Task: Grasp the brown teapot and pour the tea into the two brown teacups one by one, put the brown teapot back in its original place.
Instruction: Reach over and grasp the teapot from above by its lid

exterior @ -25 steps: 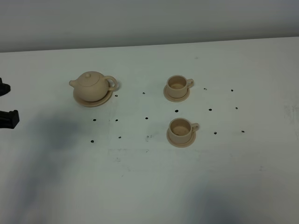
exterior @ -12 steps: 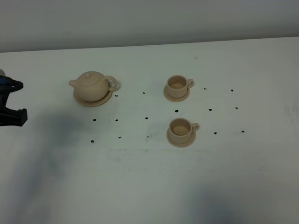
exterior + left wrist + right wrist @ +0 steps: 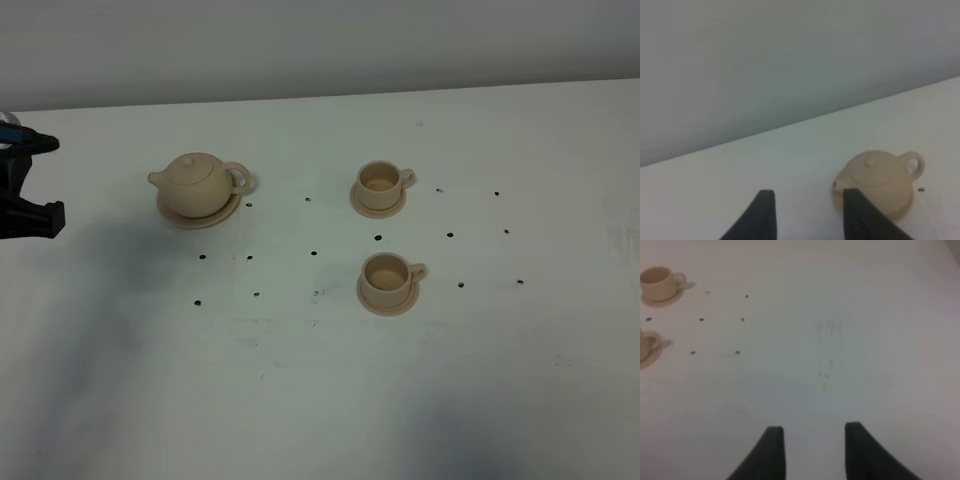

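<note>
The brown teapot [image 3: 197,183] sits on its wide round saucer [image 3: 204,217] at the back left, spout to the left and handle to the right. The two brown teacups stand on small saucers to its right, one farther back [image 3: 380,181] and one nearer [image 3: 387,274]. My left gripper [image 3: 52,181] is open at the left edge, well to the left of the teapot and apart from it. In the left wrist view the teapot [image 3: 879,182] lies just beyond one fingertip [image 3: 854,200]. My right gripper [image 3: 812,432] is open over bare table, with both cups [image 3: 657,282] [image 3: 646,347] far off.
The white table [image 3: 320,380] carries several small black dots around the teapot and cups. A grey wall [image 3: 320,40] runs behind the table's far edge. The right arm does not show in the exterior high view.
My left gripper has come further into view at the left edge, moving right and towards the back of the table. Teapot and cups have not moved.
</note>
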`<state>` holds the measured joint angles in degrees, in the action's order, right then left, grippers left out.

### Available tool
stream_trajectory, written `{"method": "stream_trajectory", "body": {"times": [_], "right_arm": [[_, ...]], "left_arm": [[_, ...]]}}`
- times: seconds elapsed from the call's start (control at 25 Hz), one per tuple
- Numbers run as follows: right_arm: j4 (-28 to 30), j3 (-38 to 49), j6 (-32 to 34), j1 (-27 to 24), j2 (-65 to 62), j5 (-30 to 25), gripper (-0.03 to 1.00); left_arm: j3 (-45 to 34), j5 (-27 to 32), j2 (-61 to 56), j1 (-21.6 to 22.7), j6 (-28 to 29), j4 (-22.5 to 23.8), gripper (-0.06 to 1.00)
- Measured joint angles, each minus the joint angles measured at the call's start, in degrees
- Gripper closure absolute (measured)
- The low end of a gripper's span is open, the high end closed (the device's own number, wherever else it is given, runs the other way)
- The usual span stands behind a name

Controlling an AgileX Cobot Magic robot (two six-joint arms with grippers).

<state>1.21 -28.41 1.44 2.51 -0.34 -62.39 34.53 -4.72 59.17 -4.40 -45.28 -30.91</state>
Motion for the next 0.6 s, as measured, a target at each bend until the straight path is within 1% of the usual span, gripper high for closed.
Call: {"method": "stream_trajectory", "body": {"times": [0.28, 0.6], "right_arm": [[-0.31, 0.00, 0.01, -1.11, 0.00, 0.00, 0.65], [-0.37, 0.00, 0.01, -1.17, 0.00, 0.00, 0.65]], "left_arm": [[0.01, 0.00, 0.06, -0.33, 0.15, 0.00, 0.64], [0.06, 0.23, 2.69, -5.08, 0.22, 0.00, 0.64]]}}
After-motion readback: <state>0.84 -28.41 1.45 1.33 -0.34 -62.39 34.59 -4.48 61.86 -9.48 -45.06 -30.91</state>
